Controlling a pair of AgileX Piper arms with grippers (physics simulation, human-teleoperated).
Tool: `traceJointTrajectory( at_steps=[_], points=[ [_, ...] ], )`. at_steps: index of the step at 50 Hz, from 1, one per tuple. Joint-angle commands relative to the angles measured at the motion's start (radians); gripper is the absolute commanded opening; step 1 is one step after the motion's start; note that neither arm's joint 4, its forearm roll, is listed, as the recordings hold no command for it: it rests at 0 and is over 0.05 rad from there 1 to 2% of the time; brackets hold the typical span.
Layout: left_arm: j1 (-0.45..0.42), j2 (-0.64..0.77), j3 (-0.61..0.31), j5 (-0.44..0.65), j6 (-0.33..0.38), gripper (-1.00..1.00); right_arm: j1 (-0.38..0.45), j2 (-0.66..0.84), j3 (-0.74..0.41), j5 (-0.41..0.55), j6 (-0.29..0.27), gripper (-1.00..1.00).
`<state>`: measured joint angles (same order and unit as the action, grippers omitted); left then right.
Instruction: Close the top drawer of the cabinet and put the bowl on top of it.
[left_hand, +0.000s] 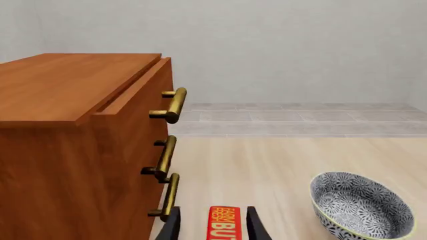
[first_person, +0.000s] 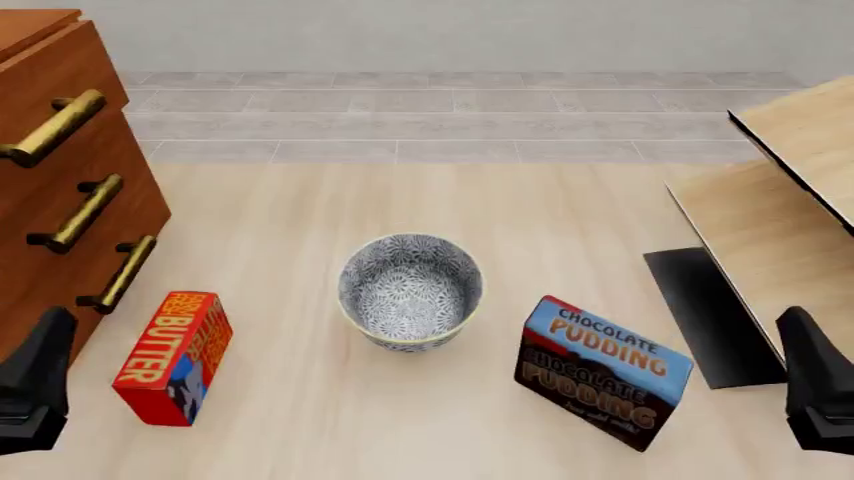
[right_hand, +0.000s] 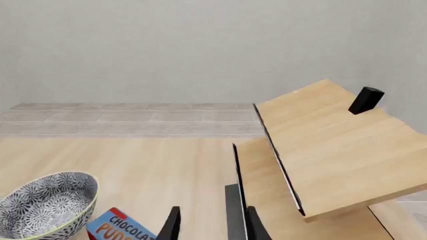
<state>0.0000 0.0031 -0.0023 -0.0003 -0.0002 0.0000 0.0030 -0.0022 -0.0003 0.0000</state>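
Left gripper (left_hand: 212, 227) fingers apart, empty, above butter box (first_person: 171, 357); right gripper (right_hand: 212, 225) apart, empty; bowl (first_person: 408, 291) mid-table.

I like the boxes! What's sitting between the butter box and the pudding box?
The bowl sits between the butter box and the pudding box, touching neither, as the front view shows.

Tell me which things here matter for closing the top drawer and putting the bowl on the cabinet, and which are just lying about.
Needed: top drawer, cabinet, bowl.
Lying about: butter box, chocolate pudding box, pale wood furniture.
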Motion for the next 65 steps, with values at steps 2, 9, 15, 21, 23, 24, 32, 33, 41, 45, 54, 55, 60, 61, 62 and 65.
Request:
traceJointTrajectory(
  at_steps=[2, 9, 15, 21, 23, 24, 32, 33, 41, 45, 54, 55, 60, 61, 62, 65],
  points=[
    [0.0, 0.004, -0.003, -0.001, 0.0, 1.0, 0.0, 0.005, -0.005, 0.001, 0.0, 1.0],
    [0.0, 0.004, -0.004, 0.001, 0.0, 1.0, 0.0, 0.009, -0.004, -0.004, 0.0, 1.0],
    [0.0, 0.004, -0.004, 0.0, 0.0, 1.0, 0.0, 0.01, -0.003, -0.007, 0.0, 1.0],
    [0.0, 0.006, -0.004, -0.001, 0.0, 1.0, 0.0, 0.011, -0.003, -0.007, 0.0, 1.0],
    [0.0, 0.007, -0.004, -0.002, 0.0, 1.0, 0.0, 0.011, -0.003, -0.007, 0.0, 1.0],
    [0.0, 0.007, -0.004, -0.002, 0.0, 1.0, 0.0, 0.01, -0.003, -0.007, 0.0, 1.0],
    [0.0, 0.149, -0.029, -0.069, -0.003, 1.0, 0.0, 0.01, -0.003, -0.006, 0.0, 1.0],
    [0.01, 0.156, -0.047, -0.059, -0.004, 1.0, 0.0, 0.01, -0.003, -0.007, 0.0, 1.0],
    [0.048, 0.245, -0.162, -0.034, -0.041, 1.0, 0.0, 0.01, -0.003, -0.007, 0.0, 1.0],
    [0.047, 0.303, -0.212, -0.035, -0.022, 1.0, 0.0, 0.01, -0.003, -0.006, 0.0, 1.0],
    [0.053, 0.372, -0.245, -0.045, -0.029, 1.0, 0.0, 0.01, -0.003, -0.007, 0.0, 1.0],
    [0.055, 0.376, -0.248, -0.044, -0.031, 1.0, 0.0, 0.011, -0.003, -0.007, 0.0, 1.0],
    [0.054, 0.412, -0.253, -0.053, -0.036, 1.0, 0.0, 0.011, -0.003, -0.007, 0.0, 1.0],
    [0.054, 0.42, -0.254, -0.057, -0.033, 1.0, 0.0, 0.011, -0.003, -0.007, 0.0, 1.0],
    [0.056, 0.425, -0.257, -0.058, -0.031, 1.0, 0.0, 0.01, -0.003, -0.007, 0.0, 1.0],
    [0.059, 0.444, -0.268, -0.056, -0.029, 1.0, 0.0, 0.01, -0.003, -0.007, 0.0, 1.0]
  ],
)
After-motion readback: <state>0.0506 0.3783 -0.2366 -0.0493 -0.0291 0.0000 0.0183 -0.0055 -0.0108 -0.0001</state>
